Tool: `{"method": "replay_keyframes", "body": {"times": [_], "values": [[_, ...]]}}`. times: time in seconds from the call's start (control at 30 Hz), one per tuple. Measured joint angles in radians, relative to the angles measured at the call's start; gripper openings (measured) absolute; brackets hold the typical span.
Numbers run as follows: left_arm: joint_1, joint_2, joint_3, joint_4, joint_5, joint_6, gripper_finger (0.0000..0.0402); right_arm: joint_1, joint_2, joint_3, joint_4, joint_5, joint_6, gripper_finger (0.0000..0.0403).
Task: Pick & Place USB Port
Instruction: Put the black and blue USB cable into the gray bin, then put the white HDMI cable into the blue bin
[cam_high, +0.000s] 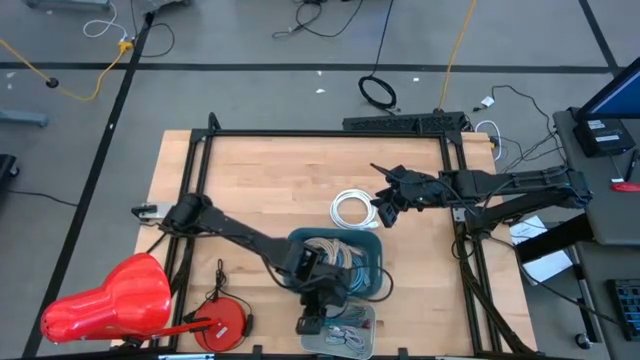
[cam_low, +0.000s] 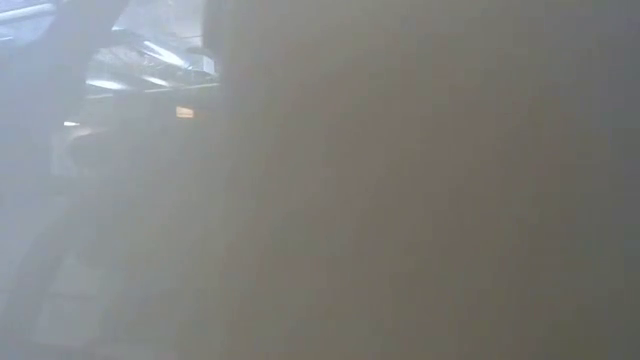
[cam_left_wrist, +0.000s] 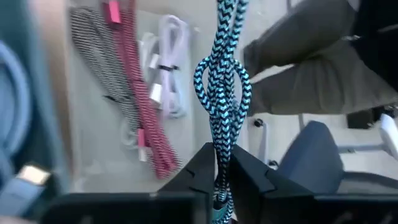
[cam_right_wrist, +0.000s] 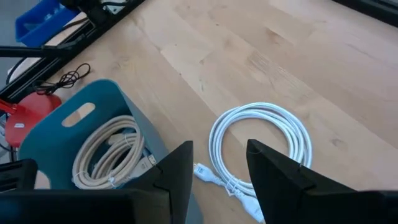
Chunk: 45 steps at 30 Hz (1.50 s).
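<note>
A limp, light braided teal cable is pinched between the left gripper fingers above the clear tray at the near table edge; a grip near the knot is judged safest, while the right gripper is held spread over the white cable.

surface: light wooden table top with a black metal frame running along its edges
middle: coiled white cable, lying flat on the bare wood
near edge, centre: teal plastic bin holding coiled beige cables
near edge, beside the bin: clear plastic tray with several bundled cables inside
near-left corner: round red disc-shaped object and a small black looped wire just beside it
</note>
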Motion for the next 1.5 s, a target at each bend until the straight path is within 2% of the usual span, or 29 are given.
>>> {"method": "replay_keyframes", "body": {"times": [0.1,0.33,0.5,0.7,0.77,0.87,1.13,1.2,1.33,1.5], "values": [[0.003,-0.003,0.0,0.011,-0.032,-0.007,0.0071,0.0,0.0,0.0,0.0,0.001,-0.002,0.0141],[0.003,-0.004,0.0,0.023,-0.024,-0.054,0.0137,0.0,0.0,0.0,-0.006,0.0,-0.003,0.0141],[0.017,-0.015,0.0,0.006,-0.024,-0.071,0.0147,0.0,0.0,0.0,-0.014,-0.002,-0.004,0.0141],[0.059,-0.089,-0.001,-0.109,-0.053,-0.062,0.0137,0.0,0.0,0.0,-0.036,0.007,-0.009,0.0141],[0.087,-0.134,-0.001,-0.118,-0.102,-0.071,0.0132,-0.001,0.0,0.0,-0.044,0.046,-0.011,0.0141],[0.126,-0.229,-0.001,-0.116,-0.247,-0.078,0.0127,-0.019,0.004,-0.001,-0.055,0.107,-0.034,0.0141],[0.155,-0.476,0.0,-0.114,-0.747,-0.038,0.0127,-0.157,0.133,0.0,-0.044,0.101,-0.144,0.0141],[0.159,-0.519,0.0,-0.122,-0.83,-0.002,0.0127,-0.194,0.192,-0.001,-0.035,0.068,-0.186,0.0141],[0.2,-0.57,0.0,-0.172,-0.852,0.048,0.0127,-0.273,0.313,0.0,0.042,-0.063,-0.252,0.0141],[0.271,-0.6,0.0,-0.298,-0.811,0.122,0.0127,-0.346,0.462,0.0,0.119,-0.188,-0.265,0.0141]]}}
